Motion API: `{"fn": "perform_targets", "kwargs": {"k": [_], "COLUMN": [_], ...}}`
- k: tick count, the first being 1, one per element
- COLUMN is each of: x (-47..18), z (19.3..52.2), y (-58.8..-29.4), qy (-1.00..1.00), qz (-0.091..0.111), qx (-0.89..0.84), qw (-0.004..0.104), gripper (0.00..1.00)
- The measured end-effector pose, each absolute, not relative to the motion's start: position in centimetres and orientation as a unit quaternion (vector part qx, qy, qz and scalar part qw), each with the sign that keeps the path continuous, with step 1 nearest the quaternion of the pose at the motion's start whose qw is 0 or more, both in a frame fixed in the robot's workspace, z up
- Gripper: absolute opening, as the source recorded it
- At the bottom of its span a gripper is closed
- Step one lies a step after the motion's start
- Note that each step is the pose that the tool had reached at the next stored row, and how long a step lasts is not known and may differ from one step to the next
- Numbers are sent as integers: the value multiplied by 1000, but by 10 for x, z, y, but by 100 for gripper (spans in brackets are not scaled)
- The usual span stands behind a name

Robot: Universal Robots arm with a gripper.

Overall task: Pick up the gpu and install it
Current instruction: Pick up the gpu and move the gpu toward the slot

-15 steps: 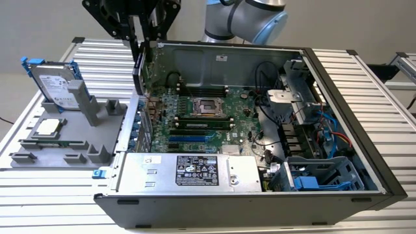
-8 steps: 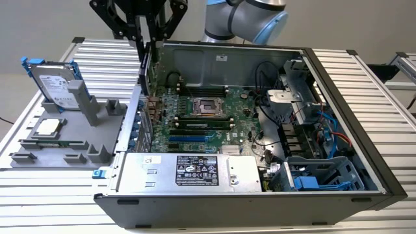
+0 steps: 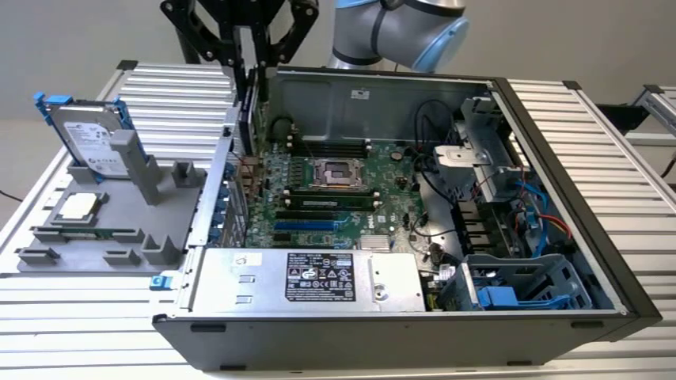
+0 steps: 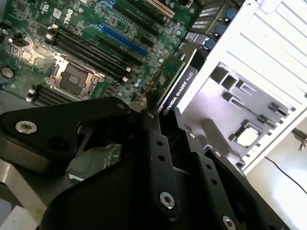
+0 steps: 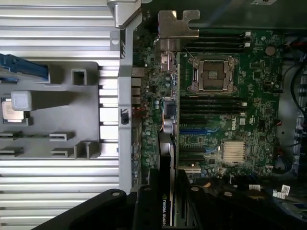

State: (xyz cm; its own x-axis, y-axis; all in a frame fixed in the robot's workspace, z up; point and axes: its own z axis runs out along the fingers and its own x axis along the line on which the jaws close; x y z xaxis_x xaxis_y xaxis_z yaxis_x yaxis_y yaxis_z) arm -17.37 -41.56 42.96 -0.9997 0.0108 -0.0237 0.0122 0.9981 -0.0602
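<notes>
A plain pale wall point(image 3: 74, 36) stood behind the ribbed silver table point(image 3: 618, 150), evenly lit, with grey floor point(image 3: 27, 150) alongside.

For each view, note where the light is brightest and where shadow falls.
Exterior view: even light, with shade inside the computer case. Second wrist view: the slatted table glares, and the tool gripping the gpu is dark. First wrist view: the bracket looks bright.
</notes>
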Motion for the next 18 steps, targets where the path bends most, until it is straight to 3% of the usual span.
{"fn": "perform_targets", "kwargs": {"k": [18], "x": [-147], "z": [430], "y": [-416], "qy": [999], "qz": [-30], "qx": [6], "qw": [9], "gripper": [0]}}
